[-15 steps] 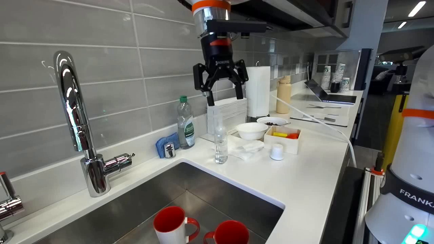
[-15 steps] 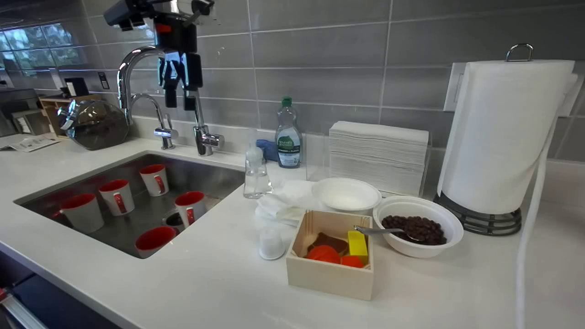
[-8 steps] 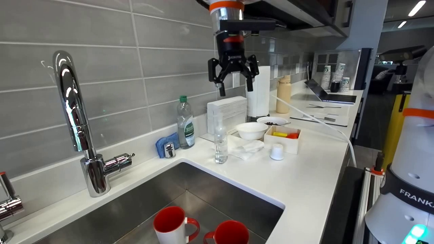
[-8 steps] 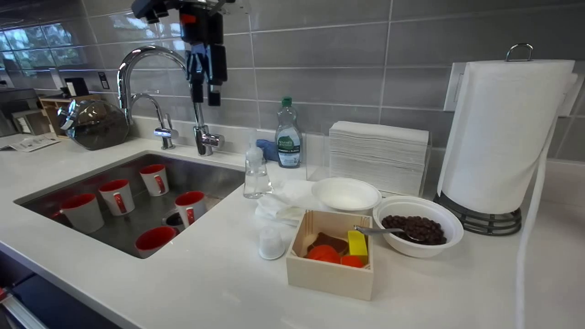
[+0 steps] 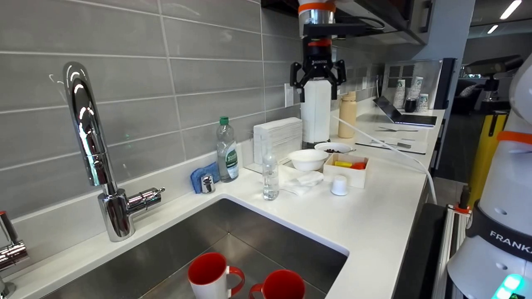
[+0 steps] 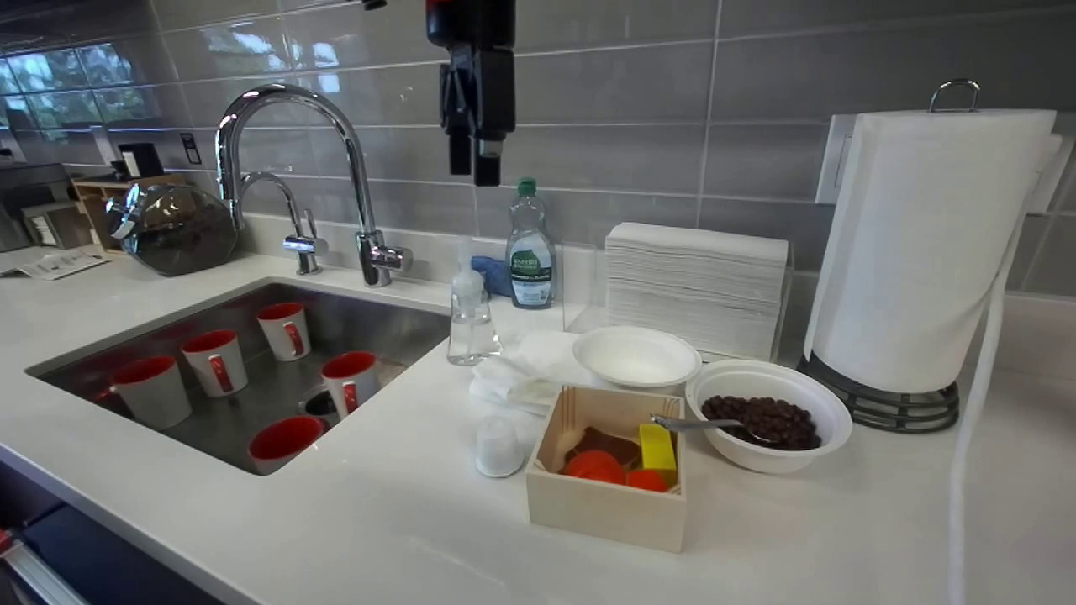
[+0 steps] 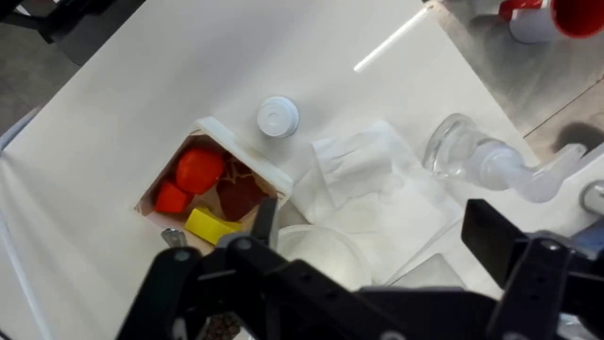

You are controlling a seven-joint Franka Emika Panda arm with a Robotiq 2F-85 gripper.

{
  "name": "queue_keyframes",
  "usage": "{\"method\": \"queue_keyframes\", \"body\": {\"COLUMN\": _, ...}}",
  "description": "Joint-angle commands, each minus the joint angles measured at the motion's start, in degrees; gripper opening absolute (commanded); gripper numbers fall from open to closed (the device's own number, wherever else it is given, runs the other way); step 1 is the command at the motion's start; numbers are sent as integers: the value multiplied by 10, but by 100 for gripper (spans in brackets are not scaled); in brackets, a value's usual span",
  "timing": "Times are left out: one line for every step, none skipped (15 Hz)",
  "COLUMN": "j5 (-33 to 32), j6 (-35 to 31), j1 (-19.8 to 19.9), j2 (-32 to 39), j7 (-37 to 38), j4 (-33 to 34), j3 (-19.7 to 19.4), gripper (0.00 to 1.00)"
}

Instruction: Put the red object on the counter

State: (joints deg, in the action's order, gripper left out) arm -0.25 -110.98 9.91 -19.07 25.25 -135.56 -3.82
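Two red-orange pieces lie in a small wooden box: a larger roundish red object (image 6: 597, 465) and a smaller one (image 6: 647, 481). The roundish red object (image 7: 199, 171) also shows in the wrist view, left of my fingers; red (image 5: 358, 166) shows over the box rim in an exterior view. The box (image 6: 607, 514) stands on the white counter (image 6: 378, 521), beside a yellow block (image 6: 657, 452) and a brown piece inside it. My gripper (image 5: 317, 99) is open and empty, high above the counter; its fingers span the white bowl and napkins in the wrist view (image 7: 375, 229).
A white bowl (image 6: 637, 357), a bean bowl with a spoon (image 6: 769, 447), a small white cup (image 6: 499, 449) and a pump bottle (image 6: 472, 323) surround the box. Napkins (image 6: 696, 286) and a paper towel roll (image 6: 925, 252) stand behind. The sink (image 6: 412, 307) holds red-and-white mugs.
My gripper has moved to the right in both exterior views, from near the faucet and sink towards the box side, and appears slightly higher. It stays open. The objects have not moved.
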Motion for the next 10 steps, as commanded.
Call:
{"method": "queue_keyframes", "body": {"j5": -9, "j6": -74, "j1": 32, "j2": -6, "j7": -27, "j4": -38, "j3": -34, "gripper": 100}}
{"method": "queue_keyframes", "body": {"j5": -10, "j6": -98, "j1": 39, "j2": -3, "j7": -31, "j4": -48, "j3": -41, "gripper": 100}}
{"method": "queue_keyframes", "body": {"j5": -11, "j6": -114, "j1": 45, "j2": 5, "j7": -37, "j4": -55, "j3": -48, "gripper": 100}}
{"method": "queue_keyframes", "body": {"j5": -12, "j6": -132, "j1": 52, "j2": 15, "j7": -42, "j4": -62, "j3": -55, "gripper": 100}}
{"method": "queue_keyframes", "body": {"j5": -12, "j6": -145, "j1": 56, "j2": 21, "j7": -44, "j4": -69, "j3": -60, "gripper": 100}}
{"method": "queue_keyframes", "body": {"j5": -14, "j6": -158, "j1": 61, "j2": 30, "j7": -47, "j4": -78, "j3": -64, "gripper": 100}}
{"method": "queue_keyframes", "body": {"j5": -17, "j6": -171, "j1": 65, "j2": 38, "j7": -49, "j4": -87, "j3": -67, "gripper": 100}}
{"method": "queue_keyframes", "body": {"j5": -21, "j6": -184, "j1": 68, "j2": 46, "j7": -49, "j4": -94, "j3": -68, "gripper": 100}}
{"method": "queue_keyframes", "body": {"j5": -25, "j6": -195, "j1": 71, "j2": 54, "j7": -49, "j4": -100, "j3": -70, "gripper": 100}}
{"method": "queue_keyframes", "body": {"j5": -31, "j6": -208, "j1": 74, "j2": 65, "j7": -50, "j4": -107, "j3": -73, "gripper": 100}}
